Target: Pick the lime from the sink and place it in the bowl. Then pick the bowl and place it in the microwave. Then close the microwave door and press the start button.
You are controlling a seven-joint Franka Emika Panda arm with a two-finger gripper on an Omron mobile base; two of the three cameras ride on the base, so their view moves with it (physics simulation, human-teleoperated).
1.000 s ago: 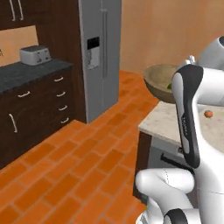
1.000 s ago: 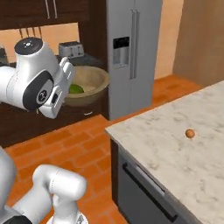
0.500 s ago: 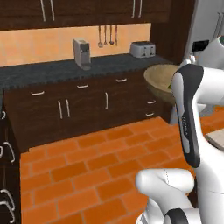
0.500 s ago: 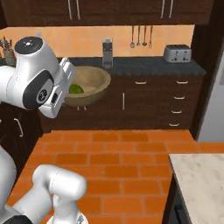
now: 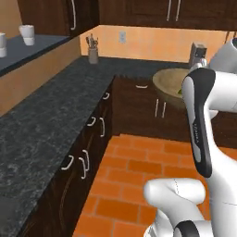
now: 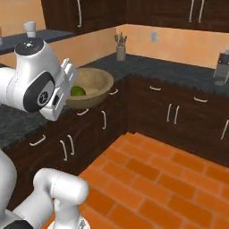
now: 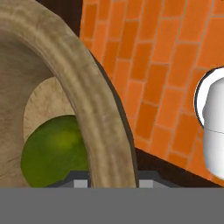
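The wide light-brown wooden bowl (image 6: 91,85) hangs in the air beside a dark counter, held by its rim. My gripper (image 6: 70,86) is shut on that rim, and the hand view shows the rim (image 7: 94,109) running between the fingers. The glossy green lime (image 7: 54,151) lies inside the bowl (image 5: 172,83), and its top (image 6: 78,91) shows over the edge. The sink, the microwave and its door are out of view.
An L-shaped dark granite counter (image 5: 51,120) with dark drawers runs along the left and the back. A utensil holder (image 6: 120,51) stands in the corner, a steel appliance (image 6: 221,67) farther right, and white cups (image 5: 28,33) on a raised ledge. Orange brick floor (image 5: 139,171) lies below.
The whole scene has swung: the base has turned, so the fridge and the pale island have left the views and the corner counter has come in. The bowl stays in my gripper.
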